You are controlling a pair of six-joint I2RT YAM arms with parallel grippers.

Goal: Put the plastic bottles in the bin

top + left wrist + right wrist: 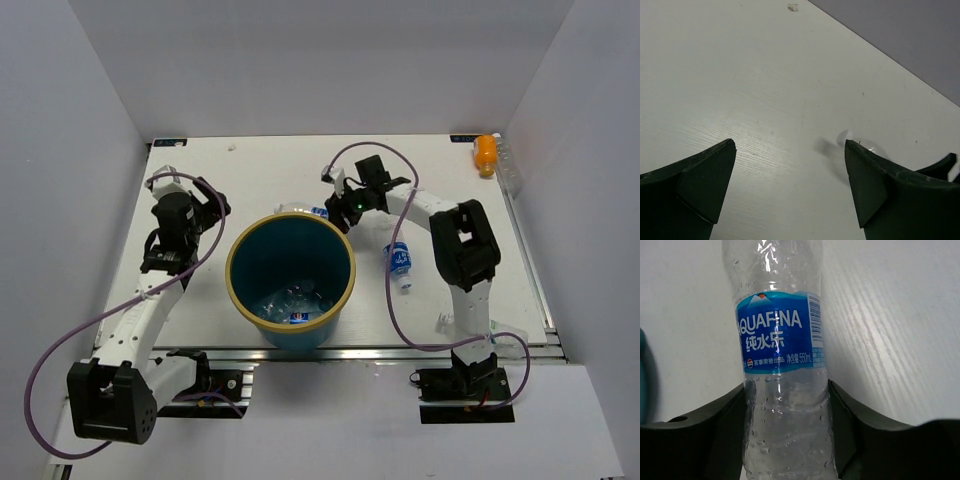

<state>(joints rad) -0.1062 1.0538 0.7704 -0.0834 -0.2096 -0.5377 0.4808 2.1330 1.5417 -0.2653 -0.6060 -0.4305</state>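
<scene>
While a heap of clear bottles (290,302) lies at the bottom of the bin (233,275), one blue-labelled bottle (780,335) sits between the fingers (725,425) of the right claw (787,397). The fingers press against both its sides, so the claw is clamped on it. This bottle rests on the desk (890,315), label up toward the wrist camera, its length running straight ahead of the claw. Just left of the claw, a sliver of the bin's teal wall shows at the picture's edge; I cannot tell whether it touches the bottle. Seen from above, the right claw (338,207) is just beyond the bin's far rim, and the held bottle (312,211) lies close along that rim.

Back from this claw, beside its own arm, a second bottle (400,262) with a blue label lies on bare desk, apart from the bin. Well off to the far right corner, near the side wall (570,150), sit an orange bottle (485,153) and an unlabelled bottle (508,172) along the desk's edge.

On the bin's other side, the left claw (218,200) has its fingers spread wide (789,145). Desk shows between them, with the blurred end of a clear bottle by the right-hand finger, and open desk runs ahead to the back wall (910,35).
</scene>
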